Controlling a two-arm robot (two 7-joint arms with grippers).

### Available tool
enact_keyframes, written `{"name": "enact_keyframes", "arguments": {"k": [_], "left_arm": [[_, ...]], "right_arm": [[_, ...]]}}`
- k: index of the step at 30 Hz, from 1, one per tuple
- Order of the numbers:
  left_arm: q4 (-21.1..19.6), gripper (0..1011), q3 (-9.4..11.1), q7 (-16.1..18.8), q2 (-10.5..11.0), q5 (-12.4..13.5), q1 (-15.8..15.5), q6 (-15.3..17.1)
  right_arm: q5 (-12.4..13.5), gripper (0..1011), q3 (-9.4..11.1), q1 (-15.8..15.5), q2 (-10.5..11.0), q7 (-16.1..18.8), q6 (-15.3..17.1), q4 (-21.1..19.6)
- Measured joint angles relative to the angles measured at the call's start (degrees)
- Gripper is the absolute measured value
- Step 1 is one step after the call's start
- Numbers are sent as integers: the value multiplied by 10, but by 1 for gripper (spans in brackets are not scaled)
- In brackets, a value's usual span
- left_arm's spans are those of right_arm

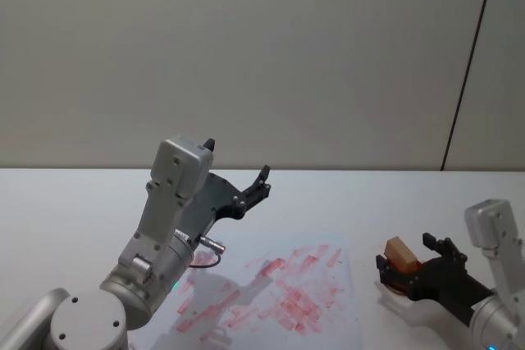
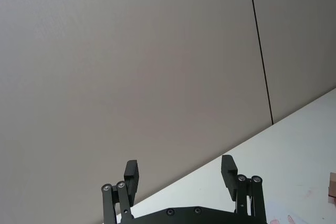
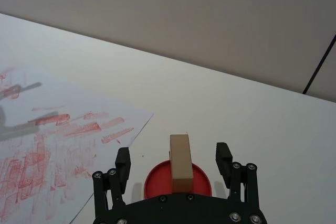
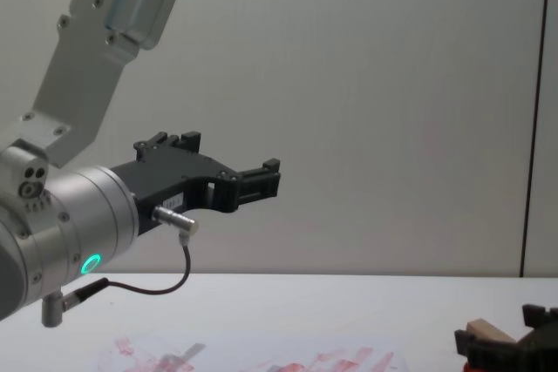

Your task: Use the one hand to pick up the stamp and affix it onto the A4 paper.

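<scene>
Well, in the head view my right gripper (image 1: 406, 252) sits low on the right, fingers apart around the stamp (image 1: 399, 250), just beside the A4 paper (image 1: 328, 317). My left gripper (image 1: 237, 160) hangs idle above the sheet.

The left wrist view shows its fingers spread on nothing.

In the right wrist view the stamp (image 3: 180, 161) stands upright on the red ink pad (image 3: 202, 183), with a gap at each finger.

The chest view has the stamp (image 4: 486, 331) low at the right.

Closing off-centre could, I think, tip it or skid it across the pad. A weak pinch might drop it short of the paper.
</scene>
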Motion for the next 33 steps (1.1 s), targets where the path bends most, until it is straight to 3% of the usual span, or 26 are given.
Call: {"name": "enact_keyframes", "arguments": {"k": [8, 28, 33], "left_arm": [[0, 1002, 0, 0, 0, 0, 0, 0], [0, 1002, 0, 0, 0, 0, 0, 0], [0, 1002, 0, 0, 0, 0, 0, 0]], "right_arm": [[-6, 855, -3, 7, -6, -1, 7, 15], [-6, 228, -3, 13, -11, -10, 5, 26], [-6, 214, -3, 12, -11, -10, -3, 19]]}}
